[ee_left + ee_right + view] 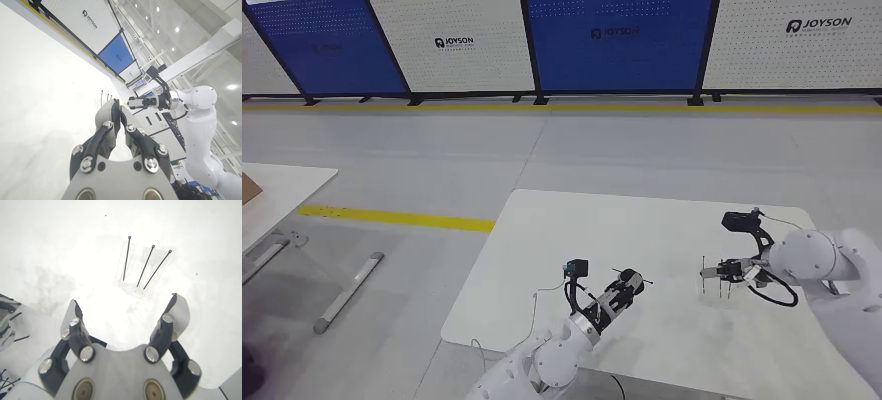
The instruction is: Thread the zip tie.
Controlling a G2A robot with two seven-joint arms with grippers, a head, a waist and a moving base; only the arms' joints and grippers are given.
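Right up close, the right gripper [125,300] was spread wide with nothing between its fingers, poised just short of a clear stand [135,262]. Three zip ties [145,266] stood in that stand, heads up and fanned slightly apart, on the white table [642,220]. Over on the near edge of the table, the left gripper [119,107] had its fingers pressed tight together, and from above a thin black zip tie [645,281] crossed its tip, pinched there and well apart from the stand. The tabletop was plain white with faint grey smudges and a few dark specks. Beyond it lay grey floor [442,160] with a yellow line [392,216], then blue and white panels [622,45] along the back. A second table [282,190] sat off to one side.
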